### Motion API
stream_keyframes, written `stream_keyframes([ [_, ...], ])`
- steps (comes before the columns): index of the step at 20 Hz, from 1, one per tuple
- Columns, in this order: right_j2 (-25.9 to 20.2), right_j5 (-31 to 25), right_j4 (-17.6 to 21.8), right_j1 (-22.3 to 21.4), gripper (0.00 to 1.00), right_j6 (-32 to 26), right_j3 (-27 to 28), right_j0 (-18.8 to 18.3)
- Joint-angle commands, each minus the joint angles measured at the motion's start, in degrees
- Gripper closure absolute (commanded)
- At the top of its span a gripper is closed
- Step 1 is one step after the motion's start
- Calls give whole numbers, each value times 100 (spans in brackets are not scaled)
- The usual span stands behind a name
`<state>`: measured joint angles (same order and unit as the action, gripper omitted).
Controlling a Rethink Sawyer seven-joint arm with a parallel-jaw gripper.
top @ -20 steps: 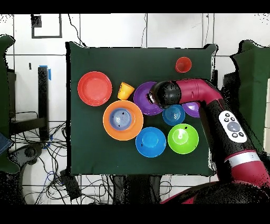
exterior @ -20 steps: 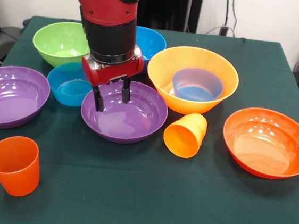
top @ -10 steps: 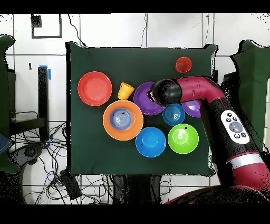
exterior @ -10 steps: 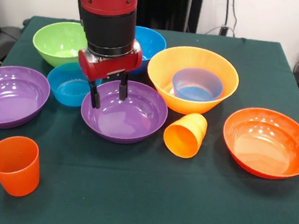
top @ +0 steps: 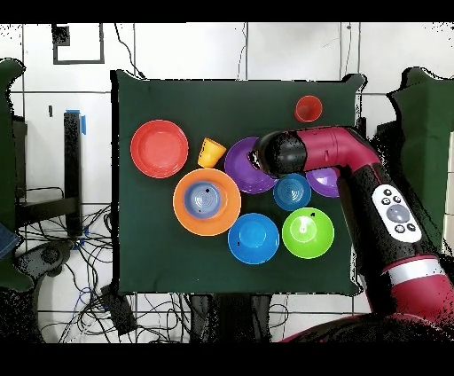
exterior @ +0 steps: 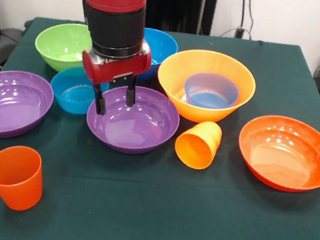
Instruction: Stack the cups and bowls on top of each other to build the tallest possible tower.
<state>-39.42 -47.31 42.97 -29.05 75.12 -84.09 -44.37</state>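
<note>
I'm looking at my arm (exterior: 112, 0): glossy red shells joining a wide black cylindrical wrist band, then a red collar carrying the gripper (exterior: 114, 99) with two thin black fingers. Overhead, a grey button pad (top: 394, 213) is showing on the forearm.

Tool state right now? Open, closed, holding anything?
Tool: open and empty, its two fingers spread apart over the far-left rim of the middle purple bowl.

Rectangular table with dark green cloth (exterior: 155, 222) on white tiled floor (top: 222, 49); black cables (top: 80, 293) alongside.
</note>
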Motion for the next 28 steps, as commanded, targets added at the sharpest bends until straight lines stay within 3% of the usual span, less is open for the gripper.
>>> stream_keyframes([
  [1,76,-443,275,343,0,-1341,239,171],
  [14,92,-426,329,532,0,-1544,415,15],
  [28,91,-435,392,554,0,-1525,506,104],
])
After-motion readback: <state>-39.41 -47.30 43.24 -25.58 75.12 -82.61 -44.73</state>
